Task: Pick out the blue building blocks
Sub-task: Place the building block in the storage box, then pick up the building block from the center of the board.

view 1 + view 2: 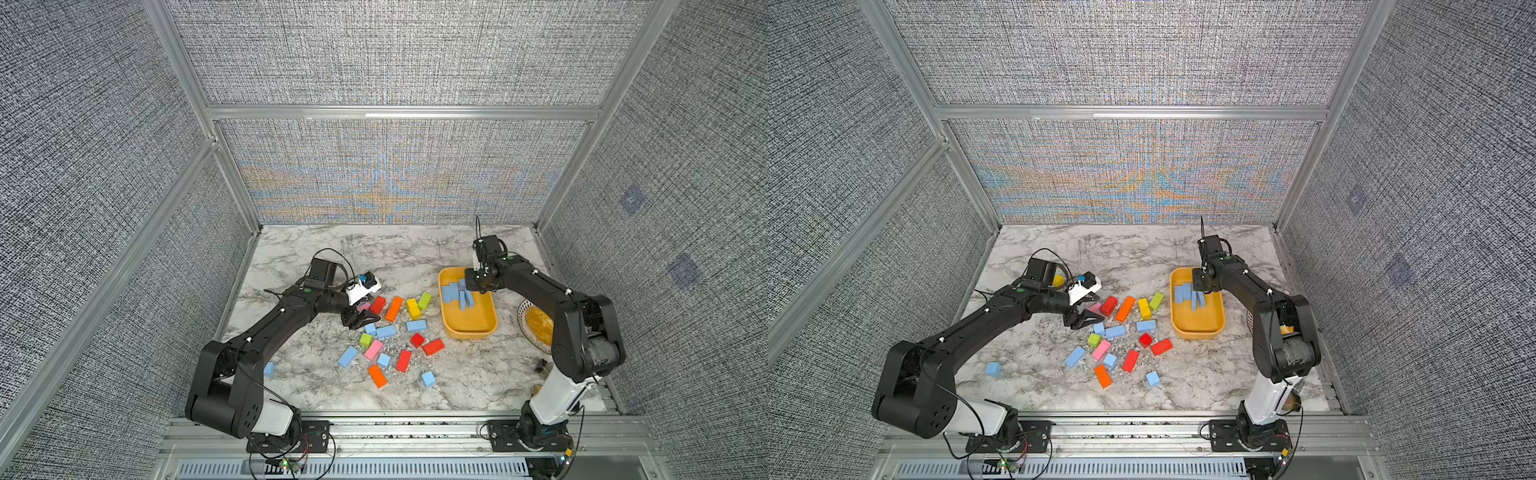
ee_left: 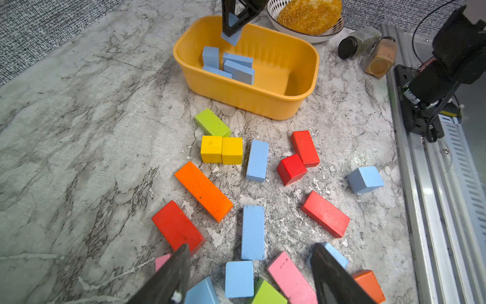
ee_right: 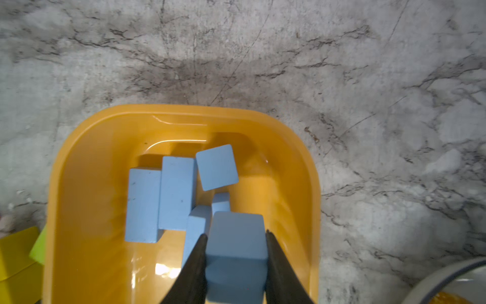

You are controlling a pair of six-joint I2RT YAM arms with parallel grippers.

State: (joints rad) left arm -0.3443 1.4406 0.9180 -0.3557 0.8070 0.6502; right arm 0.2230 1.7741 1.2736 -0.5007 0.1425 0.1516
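while the right fingers [image 3: 194,268] clamp a blue block [image 3: 236,250] over the yellow tub [image 3: 184,110], the left fingers [image 2: 171,276] stand wide apart and empty.
the clamped blue block hangs above the tub's far end, where several more blue building blocks [image 3: 160,200] lie, some leaning on each other. the left fingers hover well above the loose pile on the marble bench [image 1: 332,249], with a small blue block [image 2: 238,279] lying beneath them, untouched. other blue ones sit scattered among red, orange, yellow, green and pink blocks [image 1: 394,308]: an oblong brick [image 1: 386,331] just beside the fingers, another [image 1: 347,356] nearer the front, a cube [image 1: 428,378] near the front, and one [image 1: 269,369] off alone beside the left arm.
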